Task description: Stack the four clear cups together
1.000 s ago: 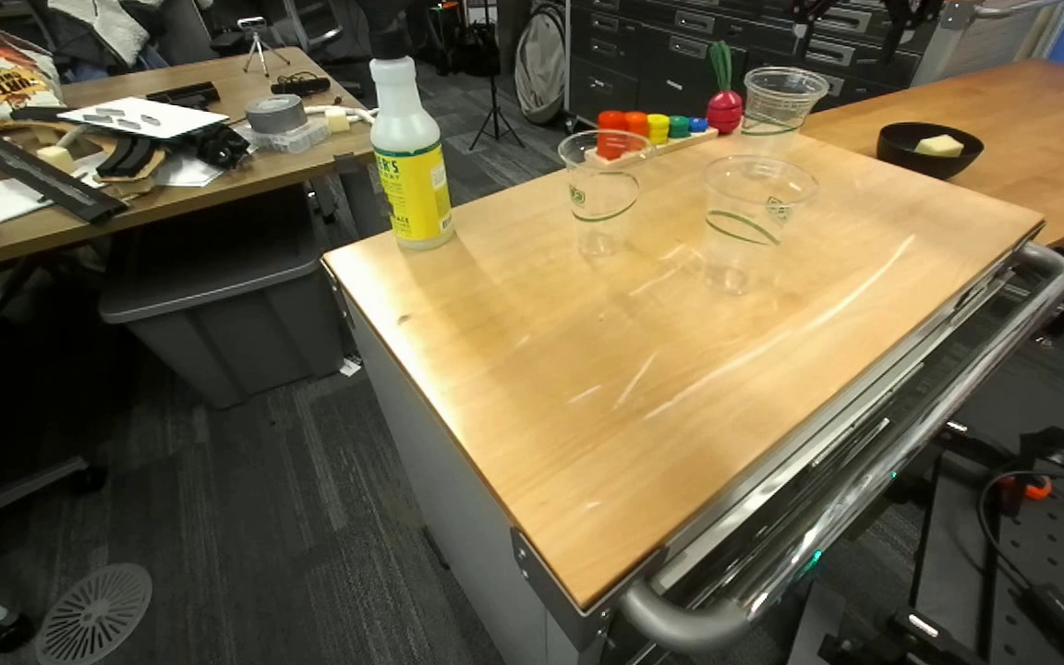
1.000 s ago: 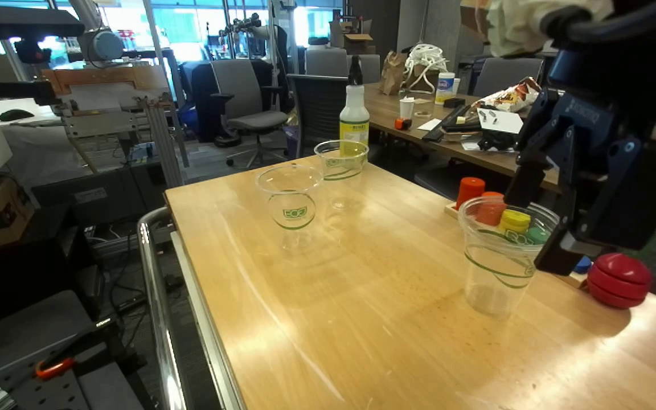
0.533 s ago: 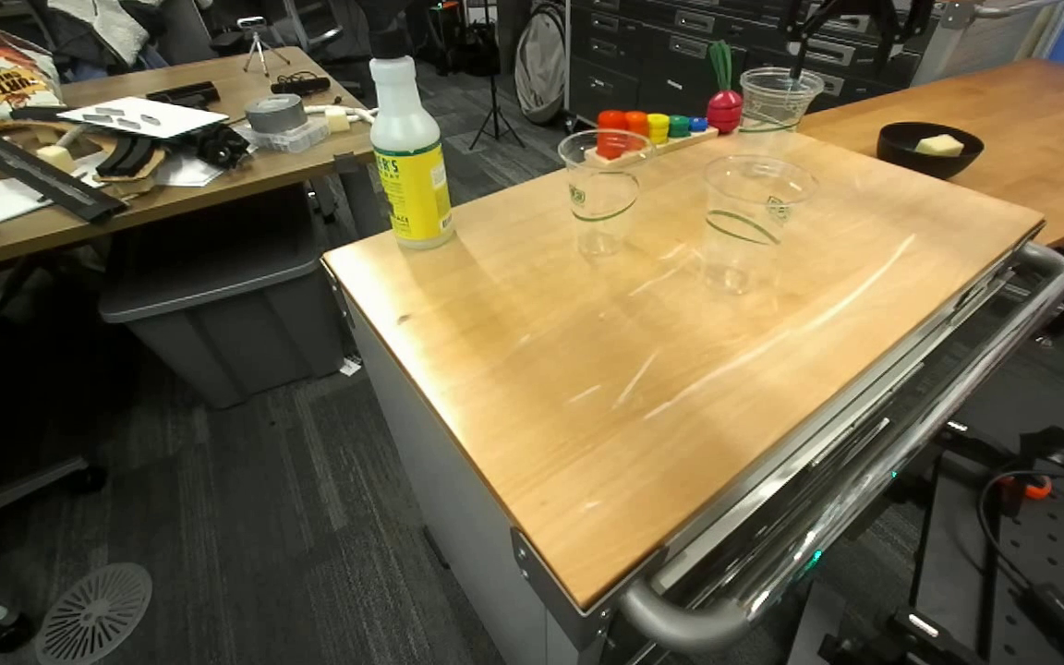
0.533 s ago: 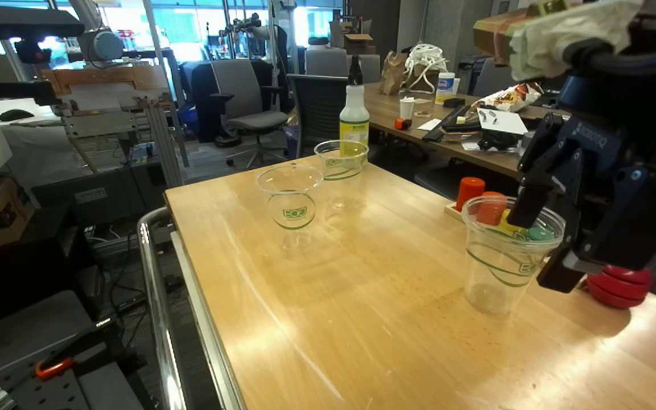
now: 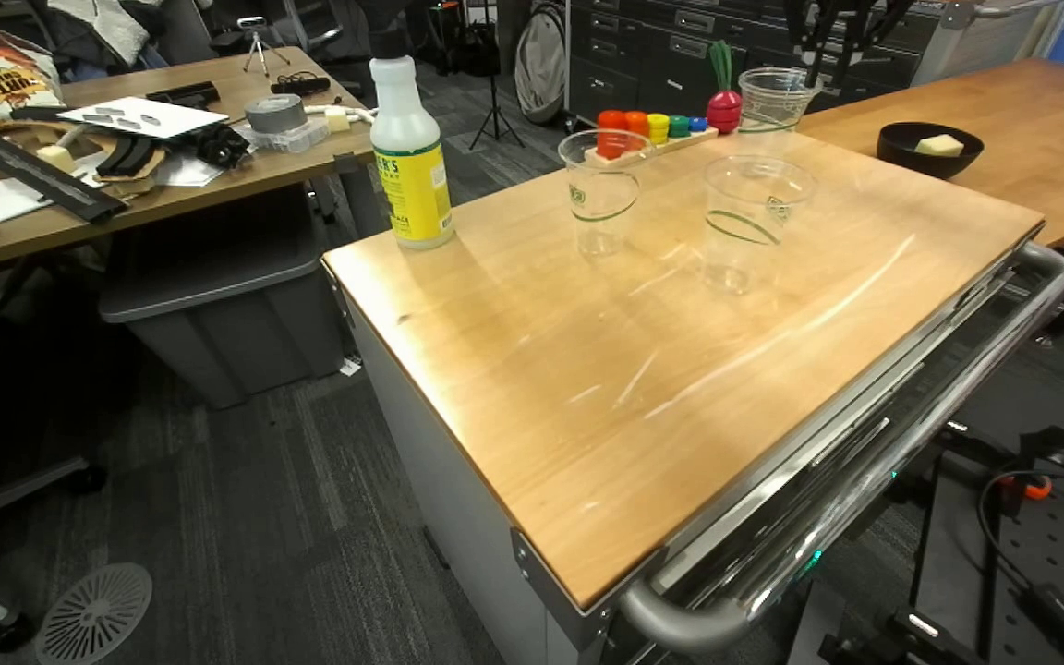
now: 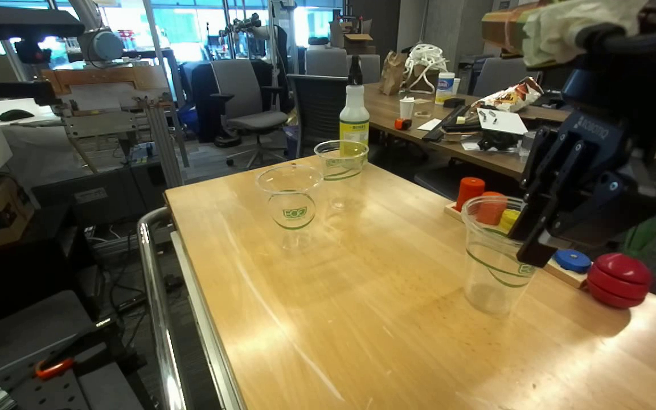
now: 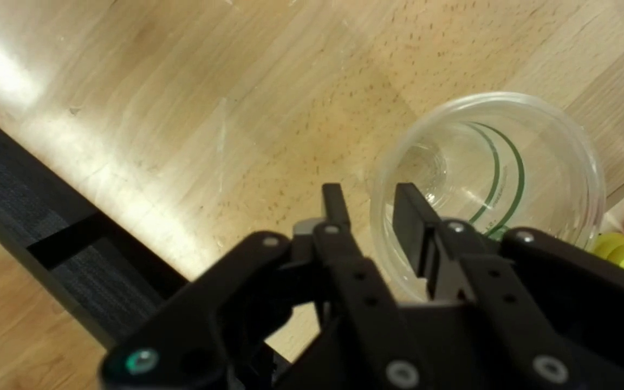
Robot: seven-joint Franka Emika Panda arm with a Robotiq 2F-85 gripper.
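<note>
Left edge of the pale wood-topped bench (image 6: 333,324) carried a chrome tubular rail (image 6: 158,296), as seen in an exterior view. Clear plastic tumbler with green ring and print (image 6: 290,208) stood upright, inward of that edge. Second clear plastic tumbler (image 6: 340,171), same green ring, stood upright near the first, apart from it, toward the far right corner. Tall translucent plastic bottle with yellow label (image 6: 354,122) was upright at that corner. Right edge had a wooden toy board with red, orange, yellow, green and blue pieces (image 5: 659,129) along it. Nested clear plastic tumblers (image 6: 493,270), doubled rims, stood upright just inward of the board, well apart from both singles in one exterior view. Black two-finger gripper (image 7: 371,206) was at the stack's rim. Fingers were released: parted by a narrow gap, rim showing between them in the wrist view. One finger overlapped the mouth, the other sat outside the rim. Couldn't tell if either touched plastic. Red round radish-shaped toy with green leaves (image 6: 618,280) sat at the right edge, past the board's end.
</note>
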